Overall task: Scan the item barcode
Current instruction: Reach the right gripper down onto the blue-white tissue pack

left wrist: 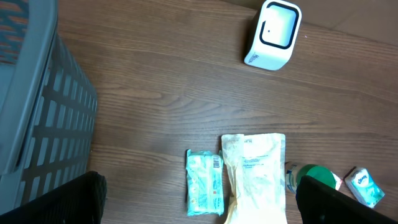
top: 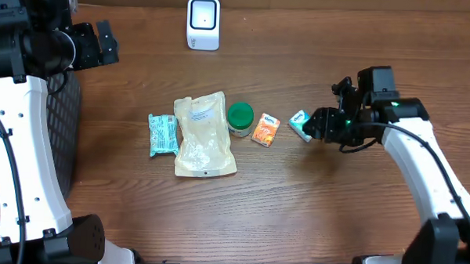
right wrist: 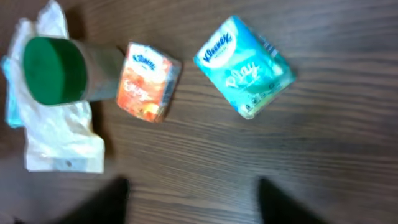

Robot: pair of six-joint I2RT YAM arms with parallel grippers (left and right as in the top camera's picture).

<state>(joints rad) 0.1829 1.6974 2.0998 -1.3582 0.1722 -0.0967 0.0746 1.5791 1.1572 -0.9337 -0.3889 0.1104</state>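
Observation:
A white barcode scanner (top: 203, 23) stands at the table's far edge, also in the left wrist view (left wrist: 273, 34). A teal Kleenex pack (top: 299, 124) lies right of centre, tilted. My right gripper (top: 314, 127) hovers just right of it. In the right wrist view the pack (right wrist: 244, 65) lies ahead of the right gripper (right wrist: 193, 193), whose jaws stand apart over bare wood. My left gripper (top: 105, 43) hangs high at the far left, open (left wrist: 199, 190) and holding nothing.
A row lies mid-table: teal wipes packet (top: 163, 134), white pouch (top: 203, 136), green-lidded tub (top: 239, 117) and orange Kleenex pack (top: 265, 131). A grey slatted basket (top: 63, 126) stands at the left edge, close beside the left arm.

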